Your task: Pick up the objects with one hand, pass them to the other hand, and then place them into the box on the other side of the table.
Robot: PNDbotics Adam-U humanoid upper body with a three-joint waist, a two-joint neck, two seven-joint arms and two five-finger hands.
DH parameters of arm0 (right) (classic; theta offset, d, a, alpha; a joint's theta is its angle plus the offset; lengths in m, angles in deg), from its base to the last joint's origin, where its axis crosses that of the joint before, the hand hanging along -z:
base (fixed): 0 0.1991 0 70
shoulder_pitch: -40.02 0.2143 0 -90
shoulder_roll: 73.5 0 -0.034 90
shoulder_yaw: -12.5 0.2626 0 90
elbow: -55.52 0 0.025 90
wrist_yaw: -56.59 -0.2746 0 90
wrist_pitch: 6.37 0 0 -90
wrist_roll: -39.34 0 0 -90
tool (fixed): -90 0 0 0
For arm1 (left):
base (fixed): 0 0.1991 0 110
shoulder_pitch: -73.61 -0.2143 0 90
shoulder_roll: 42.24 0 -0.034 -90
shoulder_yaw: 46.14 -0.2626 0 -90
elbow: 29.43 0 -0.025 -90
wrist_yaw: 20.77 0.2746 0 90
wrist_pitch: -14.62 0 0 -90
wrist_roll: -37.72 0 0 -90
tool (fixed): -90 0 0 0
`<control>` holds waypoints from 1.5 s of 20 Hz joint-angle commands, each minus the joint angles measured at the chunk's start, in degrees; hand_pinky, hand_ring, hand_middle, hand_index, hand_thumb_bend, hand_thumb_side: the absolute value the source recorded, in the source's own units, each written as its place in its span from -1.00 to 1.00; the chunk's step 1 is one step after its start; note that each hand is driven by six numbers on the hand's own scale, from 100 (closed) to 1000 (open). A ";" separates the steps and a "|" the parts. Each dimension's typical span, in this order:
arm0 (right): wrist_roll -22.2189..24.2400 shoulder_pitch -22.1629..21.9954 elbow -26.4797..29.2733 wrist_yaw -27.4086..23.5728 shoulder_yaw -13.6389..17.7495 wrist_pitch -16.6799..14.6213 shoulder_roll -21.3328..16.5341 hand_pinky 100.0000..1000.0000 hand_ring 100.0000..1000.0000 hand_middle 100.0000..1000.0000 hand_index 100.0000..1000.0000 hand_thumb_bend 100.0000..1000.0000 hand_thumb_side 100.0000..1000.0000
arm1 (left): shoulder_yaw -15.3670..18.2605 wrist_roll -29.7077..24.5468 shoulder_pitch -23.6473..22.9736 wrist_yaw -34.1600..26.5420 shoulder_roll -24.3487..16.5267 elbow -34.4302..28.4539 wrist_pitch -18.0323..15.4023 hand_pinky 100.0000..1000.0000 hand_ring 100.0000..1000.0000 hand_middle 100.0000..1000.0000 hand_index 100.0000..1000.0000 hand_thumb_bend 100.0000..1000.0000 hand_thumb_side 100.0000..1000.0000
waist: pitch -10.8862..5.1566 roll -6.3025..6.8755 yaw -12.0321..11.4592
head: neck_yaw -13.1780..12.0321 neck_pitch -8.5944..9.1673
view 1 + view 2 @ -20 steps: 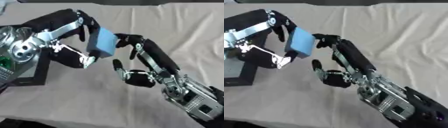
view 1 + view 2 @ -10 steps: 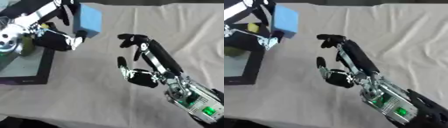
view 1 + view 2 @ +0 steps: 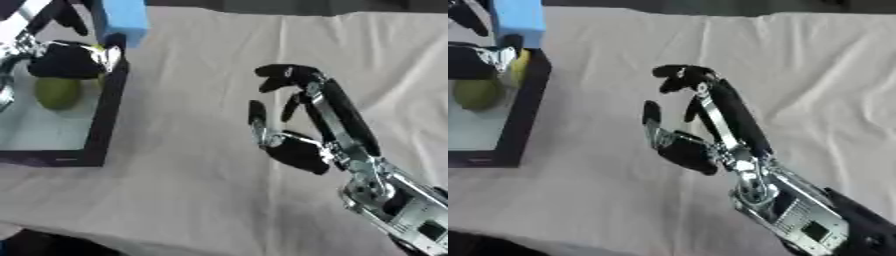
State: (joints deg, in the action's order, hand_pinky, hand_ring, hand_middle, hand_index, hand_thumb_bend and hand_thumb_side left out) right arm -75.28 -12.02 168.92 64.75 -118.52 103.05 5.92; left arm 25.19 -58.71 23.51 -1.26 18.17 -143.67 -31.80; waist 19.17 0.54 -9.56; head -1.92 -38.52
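Observation:
My left hand [image 3: 66, 59] is at the top left, over the black-walled box [image 3: 107, 116], its fingers curled round a light blue block [image 3: 121, 19] held upright above the box's right wall. Inside the box lies a green round fruit [image 3: 58, 92], with a bit of yellow beside the hand. My right hand [image 3: 302, 130] stands in the middle of the cloth-covered table, fingers spread and relaxed, holding nothing, well to the right of the box.
A wrinkled beige cloth [image 3: 201, 200] covers the table. The box's dark front wall [image 3: 44, 159] sits at the left edge. A dark strip runs along the far edge of the table.
My left hand has carried the blue block away from the right hand, leftward and to the box. The right hand has let go and stays open mid-table. The camera has shifted.

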 commanded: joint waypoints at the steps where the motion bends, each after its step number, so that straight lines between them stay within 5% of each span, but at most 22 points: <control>1: -1.49 0.65 1.19 -0.57 0.75 -0.69 -1.24 -0.36 0.36 0.09 0.53 -1.00 -0.68 | 2.12 0.61 -0.68 1.07 -2.77 -0.35 2.72 0.33 -0.02 -0.46 -0.40 -1.00 -0.85 | -0.96 0.00 -0.02 | -1.90 0.97; 9: -3.37 0.74 1.19 -0.40 1.20 -2.24 -1.35 -0.36 0.34 0.07 0.52 -1.00 -0.75 | 3.88 1.27 -4.26 3.64 -3.40 -0.19 8.01 0.34 -0.02 -0.45 -0.38 -1.00 -0.84 | -0.74 -0.39 -0.01 | -6.66 2.07; 22: -4.70 0.55 1.19 -0.45 1.45 -2.58 -1.02 -0.37 0.33 0.06 0.51 -1.00 -0.75 | 4.47 2.76 -5.85 6.29 -0.81 10.97 8.39 0.40 0.09 -0.27 -0.17 -1.00 -0.82 | -0.43 -0.78 0.03 | -8.04 2.23; 30: -5.46 0.47 1.19 -0.58 1.41 -2.97 -1.00 -0.37 0.32 0.05 0.51 -1.00 -0.74 | 3.78 -0.98 -6.78 9.83 -0.41 15.18 8.39 0.73 0.58 0.27 0.52 0.07 -0.83 | -0.38 -0.80 0.16 | -8.13 2.23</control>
State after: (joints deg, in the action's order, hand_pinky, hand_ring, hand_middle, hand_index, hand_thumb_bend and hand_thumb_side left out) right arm -80.47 -12.17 168.92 64.39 -117.77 100.22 5.49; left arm 28.49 -58.95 16.28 7.50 18.85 -128.60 -23.40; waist 19.67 -0.46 -9.40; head -9.92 -36.65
